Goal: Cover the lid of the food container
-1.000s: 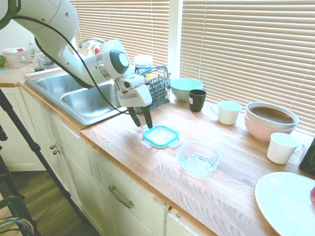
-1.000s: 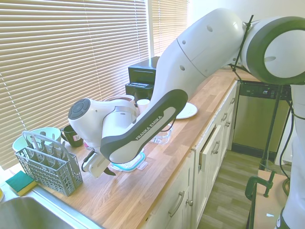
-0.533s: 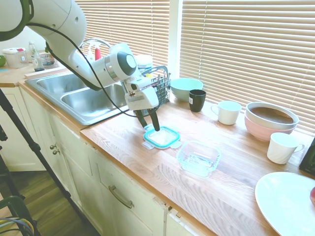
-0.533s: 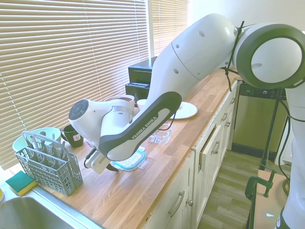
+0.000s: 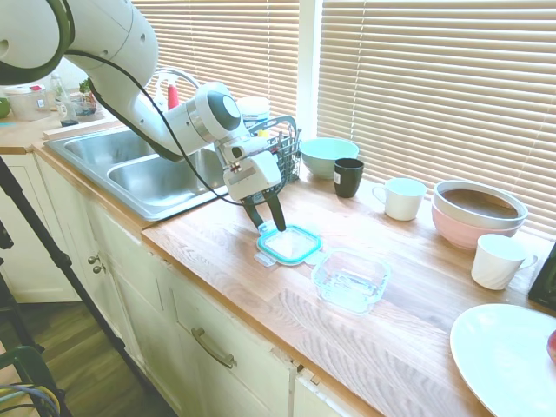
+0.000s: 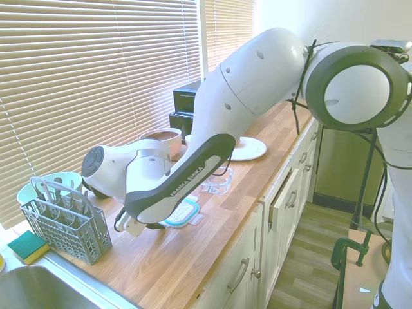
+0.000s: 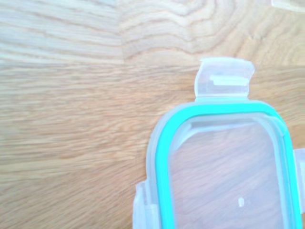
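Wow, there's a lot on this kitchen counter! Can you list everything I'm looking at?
lid: one, clear with teal rim, flat on the counter beside the dish
food container: one, clear, counter front
green bowl: one, light green, by the blinds
black cup: one, beside that bowl
white mugs: two, toward the right
pink bowl: one, stacked under a paler bowl
white plate: one, right corner
cutlery basket: one, grey, by the sink
sink: one, steel, left
gripper: one, dark fingers at the lid's edge
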You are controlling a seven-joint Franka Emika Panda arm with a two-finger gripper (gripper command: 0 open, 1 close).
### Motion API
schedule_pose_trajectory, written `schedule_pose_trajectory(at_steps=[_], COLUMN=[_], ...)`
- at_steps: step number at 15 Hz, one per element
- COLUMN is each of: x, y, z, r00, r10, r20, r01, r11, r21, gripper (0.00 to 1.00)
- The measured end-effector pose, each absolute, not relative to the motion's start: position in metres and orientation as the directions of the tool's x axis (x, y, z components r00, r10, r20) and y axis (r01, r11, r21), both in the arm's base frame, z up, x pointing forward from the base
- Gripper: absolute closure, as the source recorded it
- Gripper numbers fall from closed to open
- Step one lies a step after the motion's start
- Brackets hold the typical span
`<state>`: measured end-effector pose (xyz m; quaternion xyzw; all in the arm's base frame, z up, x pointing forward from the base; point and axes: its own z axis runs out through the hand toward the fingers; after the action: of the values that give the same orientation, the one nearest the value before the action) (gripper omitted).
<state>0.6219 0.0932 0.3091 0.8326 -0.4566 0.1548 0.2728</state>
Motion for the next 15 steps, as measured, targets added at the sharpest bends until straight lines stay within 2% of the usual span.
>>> schedule_pose_trajectory(at_steps=[4, 5, 15], x=[0.624, 0.624, 0.623], y=[0.094, 0.093, 0.091], z=[0.307, 0.306, 0.298], r00=[0.542, 0.543, 0.562], r10=[-0.661, -0.660, -0.631], r20=[0.518, 0.520, 0.534], r01=[-0.840, -0.840, -0.827], r11=[-0.422, -0.421, -0.415], r21=[0.340, 0.343, 0.380], gripper=[0.00, 1.00, 1.00])
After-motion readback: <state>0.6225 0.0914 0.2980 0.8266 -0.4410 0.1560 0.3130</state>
